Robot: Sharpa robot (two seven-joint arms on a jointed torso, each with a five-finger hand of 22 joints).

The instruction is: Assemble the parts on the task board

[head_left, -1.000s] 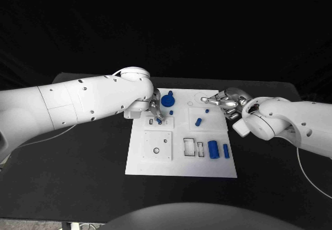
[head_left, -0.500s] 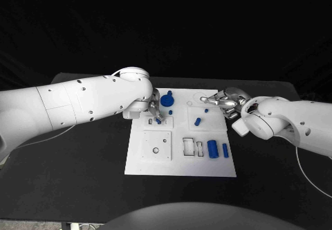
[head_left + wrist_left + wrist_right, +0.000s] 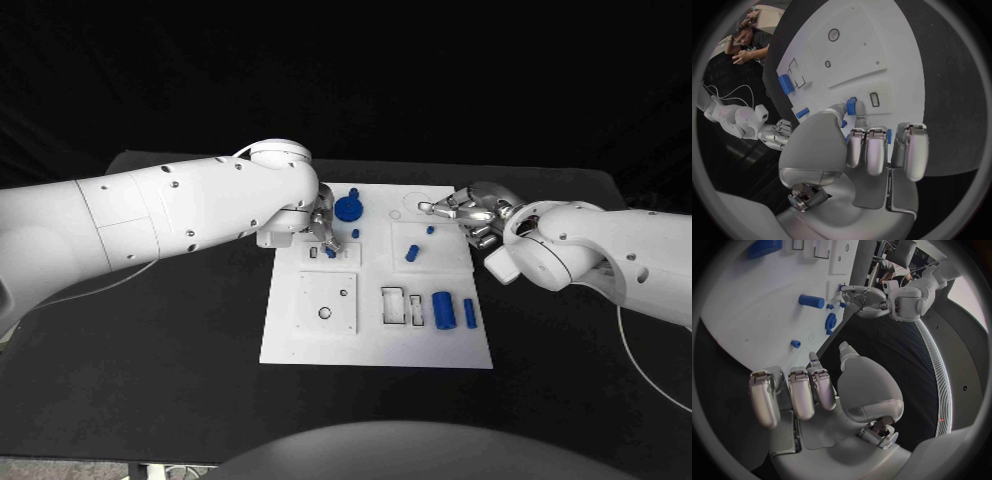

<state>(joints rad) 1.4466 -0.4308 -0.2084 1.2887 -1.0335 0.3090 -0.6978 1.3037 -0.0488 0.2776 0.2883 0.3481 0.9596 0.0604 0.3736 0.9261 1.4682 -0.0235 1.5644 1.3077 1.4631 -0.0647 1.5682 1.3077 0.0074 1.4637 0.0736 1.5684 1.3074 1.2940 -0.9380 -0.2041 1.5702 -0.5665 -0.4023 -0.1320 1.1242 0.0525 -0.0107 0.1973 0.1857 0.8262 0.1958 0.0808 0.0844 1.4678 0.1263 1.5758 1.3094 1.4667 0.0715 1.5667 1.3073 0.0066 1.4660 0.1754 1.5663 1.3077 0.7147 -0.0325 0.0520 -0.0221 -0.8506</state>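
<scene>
Looking down from the head, the task board lies mid-table; the left hand reaches over its far left part, the right hand sits at its far right edge. Two blue parts lie near the board's right side. At the left wrist, fingertips pinch a small blue piece above the board. At the right wrist, the fingers are curled in, gripping nothing, just beside a small blue peg.
</scene>
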